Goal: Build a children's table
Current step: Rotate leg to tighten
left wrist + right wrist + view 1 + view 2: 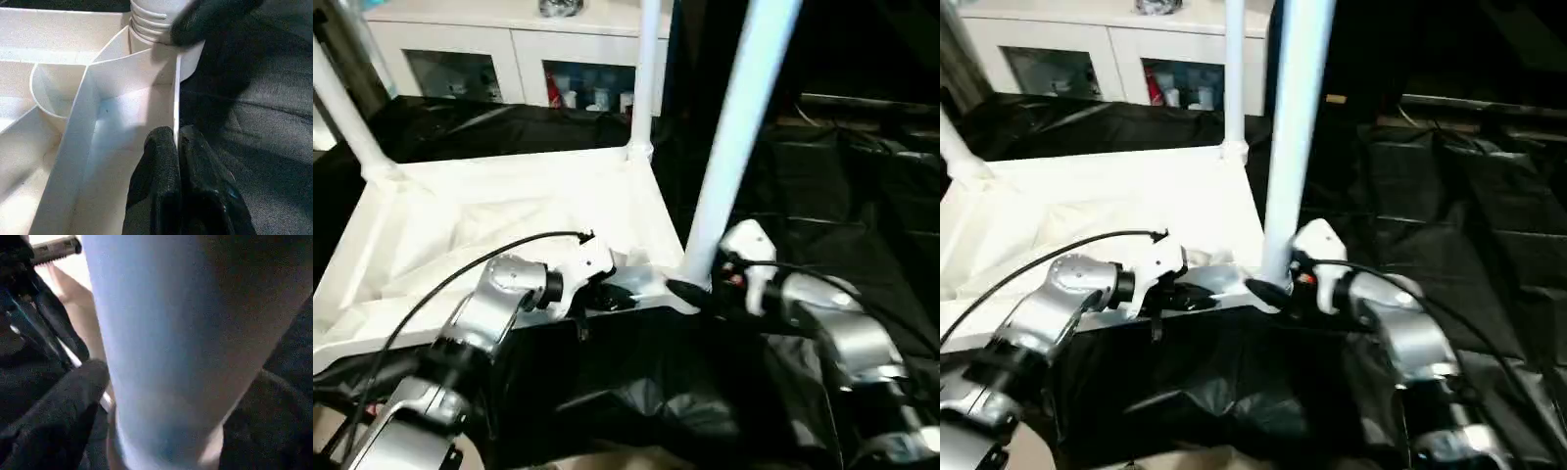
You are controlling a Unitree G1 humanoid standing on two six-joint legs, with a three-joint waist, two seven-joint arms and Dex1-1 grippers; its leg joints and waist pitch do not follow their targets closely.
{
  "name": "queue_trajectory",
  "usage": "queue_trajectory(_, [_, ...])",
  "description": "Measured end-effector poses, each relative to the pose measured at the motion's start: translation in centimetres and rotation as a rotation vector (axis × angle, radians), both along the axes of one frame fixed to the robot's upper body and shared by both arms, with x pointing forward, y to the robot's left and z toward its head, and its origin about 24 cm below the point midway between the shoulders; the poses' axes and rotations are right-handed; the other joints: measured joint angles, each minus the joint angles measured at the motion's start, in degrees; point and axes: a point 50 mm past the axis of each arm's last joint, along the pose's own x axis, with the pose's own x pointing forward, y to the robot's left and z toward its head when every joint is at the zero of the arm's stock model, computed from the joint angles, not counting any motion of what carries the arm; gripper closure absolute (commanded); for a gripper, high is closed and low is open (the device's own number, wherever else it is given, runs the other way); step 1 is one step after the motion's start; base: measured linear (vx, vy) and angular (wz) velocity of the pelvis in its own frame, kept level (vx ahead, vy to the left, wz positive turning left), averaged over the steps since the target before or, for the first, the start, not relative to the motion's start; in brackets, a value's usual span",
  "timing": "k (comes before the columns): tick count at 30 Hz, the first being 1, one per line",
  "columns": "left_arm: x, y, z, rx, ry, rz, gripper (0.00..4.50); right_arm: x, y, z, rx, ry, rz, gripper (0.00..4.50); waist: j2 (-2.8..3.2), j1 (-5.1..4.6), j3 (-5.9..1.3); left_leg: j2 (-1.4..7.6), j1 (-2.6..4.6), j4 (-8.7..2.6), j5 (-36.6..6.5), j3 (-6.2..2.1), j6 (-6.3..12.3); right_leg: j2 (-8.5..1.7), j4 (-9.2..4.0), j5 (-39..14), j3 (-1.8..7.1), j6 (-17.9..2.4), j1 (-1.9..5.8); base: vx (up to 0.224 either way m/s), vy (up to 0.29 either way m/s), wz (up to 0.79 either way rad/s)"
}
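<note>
The white tabletop (499, 220) lies upside down on black sheeting (636, 392), its ribbed underside facing up. The left end effector (177, 161) is clenched on the tabletop's near side wall, one black finger (156, 166) inside the wall and the other outside it, close to the near right corner socket. Just ahead of those fingers, in the left wrist view, the ribbed base of a leg sits in that corner socket, with a black fingertip of the right end effector (690, 292) pressed against it.

That near leg (736, 127) rises steeply from the corner, right in front of the right end effector, which grasps it low down near the socket; the right wrist view shows the tube close up with one black finger (58, 406) beside it. Beyond both end effectors, a far right leg (646, 78) stands upright in its corner, and a far left leg (342, 108) leans from the opposite corner. Farther back stands a white cabinet (509, 49) with glass doors.
</note>
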Motion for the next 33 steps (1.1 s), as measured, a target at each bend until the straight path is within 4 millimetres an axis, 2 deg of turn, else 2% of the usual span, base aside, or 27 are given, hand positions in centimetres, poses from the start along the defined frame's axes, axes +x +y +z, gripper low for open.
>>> queue_trajectory(8, [0.0, 0.4, 0.1, 0.002, 0.007, 0.023, 4.50, 0.5, 0.4, -0.4, -0.020, -0.001, 0.015, 0.83, -0.27, -0.84, 0.07, 0.01, 0.00, 0.00, 0.0, 0.00, 0.00, 0.01, 0.03, 0.0, 0.00, 0.0, -0.01, 0.000, 0.000, 0.00])
queue_trajectory(15, [-0.2, 0.6, 0.2, 0.007, 0.004, 0.034, 4.50, 0.5, 0.8, -0.5, -0.014, -0.008, 0.048, 1.29, -0.57, -1.16, 0.09, 0.03, 0.00, -0.01, 0.0, 0.00, 0.00, 0.05, 0.04, 0.0, 0.00, 0.0, -0.07, 0.000, 0.000, 0.00])
queue_trajectory(17, [-0.3, 0.7, 0.2, 0.010, 0.002, 0.038, 4.50, 0.6, 0.9, -0.7, -0.007, -0.007, 0.053, 1.61, -0.68, -1.31, 0.07, 0.04, 0.02, -0.02, 0.0, 0.00, 0.00, 0.06, 0.05, 0.0, 0.00, 0.0, -0.07, 0.000, 0.000, 0.00])
queue_trajectory(20, [-0.3, 1.0, 0.1, 0.012, 0.002, 0.062, 4.50, 0.7, 1.5, -0.9, 0.024, -0.002, 0.041, 1.71, -0.87, -1.59, 0.00, 0.04, 0.12, -0.02, 0.0, 0.00, -0.01, 0.06, 0.10, 0.0, -0.02, 0.0, -0.08, 0.000, 0.000, 0.00])
queue_trajectory(24, [0.1, 1.2, 0.2, 0.011, -0.018, 0.140, 4.50, 1.6, 3.1, -1.5, 0.082, -0.006, -0.075, 1.75, -1.17, -2.47, 0.01, 0.04, 0.17, -0.02, 0.0, -0.01, -0.03, 0.05, 0.12, 0.1, -0.05, -0.1, -0.14, 0.000, 0.000, 0.00])
queue_trajectory(27, [0.5, 0.6, 0.1, 0.011, -0.031, 0.211, 4.50, 2.3, 4.4, -1.9, 0.100, -0.012, -0.193, 1.76, -1.40, -2.71, -0.12, 0.04, 0.21, -0.03, 0.0, -0.01, -0.04, 0.05, 0.12, 0.1, -0.04, 0.0, -0.13, 0.000, 0.000, 0.00])
queue_trajectory(29, [0.9, 0.0, 0.0, 0.014, -0.039, 0.267, 4.50, 3.0, 5.2, -2.0, 0.099, -0.017, -0.302, 1.76, -1.63, -2.70, -0.26, 0.03, 0.21, -0.03, 0.0, -0.02, -0.05, 0.05, 0.09, 0.0, -0.05, 0.0, -0.14, 0.000, 0.000, 0.00])
queue_trajectory(33, [1.2, -1.0, -0.1, 0.014, -0.052, 0.321, 4.50, 3.7, 5.9, -2.1, 0.084, -0.030, -0.401, 1.76, -1.81, -2.33, -0.39, -0.04, 0.16, -0.03, 0.0, -0.01, -0.05, -0.02, 0.05, 0.0, -0.02, 0.0, -0.10, 0.000, 0.000, 0.00])
